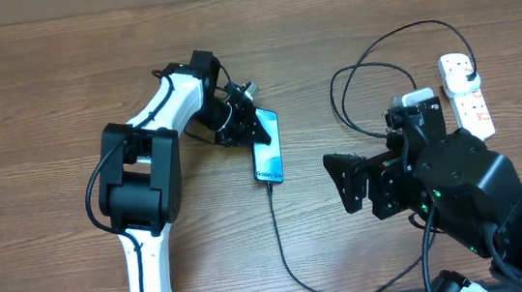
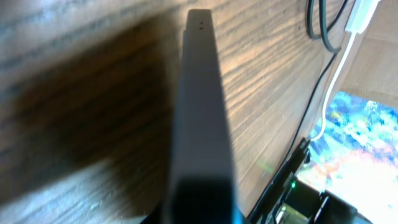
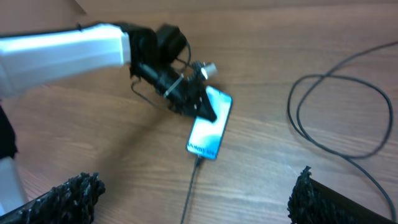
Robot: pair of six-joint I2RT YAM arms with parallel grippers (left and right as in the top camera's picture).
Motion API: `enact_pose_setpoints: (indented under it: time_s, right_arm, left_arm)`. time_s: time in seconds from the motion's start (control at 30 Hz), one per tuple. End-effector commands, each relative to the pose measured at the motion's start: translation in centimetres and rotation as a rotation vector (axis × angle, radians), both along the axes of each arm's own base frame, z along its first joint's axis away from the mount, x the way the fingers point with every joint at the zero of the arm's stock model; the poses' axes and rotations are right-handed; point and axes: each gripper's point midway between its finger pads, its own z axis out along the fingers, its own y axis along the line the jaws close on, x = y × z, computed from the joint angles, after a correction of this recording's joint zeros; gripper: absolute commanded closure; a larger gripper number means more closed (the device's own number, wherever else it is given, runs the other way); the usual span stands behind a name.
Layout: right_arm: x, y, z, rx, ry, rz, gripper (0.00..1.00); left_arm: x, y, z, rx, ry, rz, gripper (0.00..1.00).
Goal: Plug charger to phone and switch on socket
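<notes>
Pincer L (image 1: 255, 124) at phone (image 1: 269, 153) top, grip can't tell; pincer R (image 3: 189, 196) wide open, empty.

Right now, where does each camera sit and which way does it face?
Overhead: above the table, looking down; left arm, right arm, phone, socket.
Left wrist: right against the phone's edge, looking along it; own fingers not clearly seen.
Right wrist: facing the left arm and phone; own fingers at the bottom corners.
Shared: the phone, in all three.
</notes>
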Motion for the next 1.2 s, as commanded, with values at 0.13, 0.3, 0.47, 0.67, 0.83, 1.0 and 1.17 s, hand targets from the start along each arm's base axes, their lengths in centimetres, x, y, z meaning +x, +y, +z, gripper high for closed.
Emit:
enact_pose_setpoints:
  time_s: [0.13,0.3,0.47,0.67,0.83,1.0,1.17]
  right_arm:
    - [-0.9,-0.4,-0.6,0.035,0.074,-0.034,0.00]
    - [-0.9,-0.3,-0.8,0.091,0.120,-0.088,0.00]
    - [-0.1,0.5,-0.4,0.111,0.105,-0.090,0.00]
    - [1.3,1.9,-0.6,0.118,0.103,-0.091,0.00]
    - [2.3,3.0,-1.8,0.089,0.132,-0.096,0.00]
    - [3.3,3.8,-2.9,0.073,0.163,-0.117,0.00]
    - [4.4,4.4,-2.2,0.105,0.127,-0.138,0.00]
  left_arm:
    - [1.0,-0.9,0.3,0.010,-0.008,0.042,0.73]
    - [0.8,0.0,-1.0,0.080,-0.011,0.043,0.67]
    - [0.0,0.7,-2.1,0.122,0.006,0.038,0.62]
    - [-0.3,1.8,-3.2,0.195,-0.021,0.010,0.45]
    - [0.1,3.4,-4.3,0.307,-0.053,0.007,0.32]
    - [0.3,4.3,-4.8,0.365,-0.067,0.005,0.15]
    - [0.3,4.4,-4.8,0.366,-0.067,0.005,0.00]
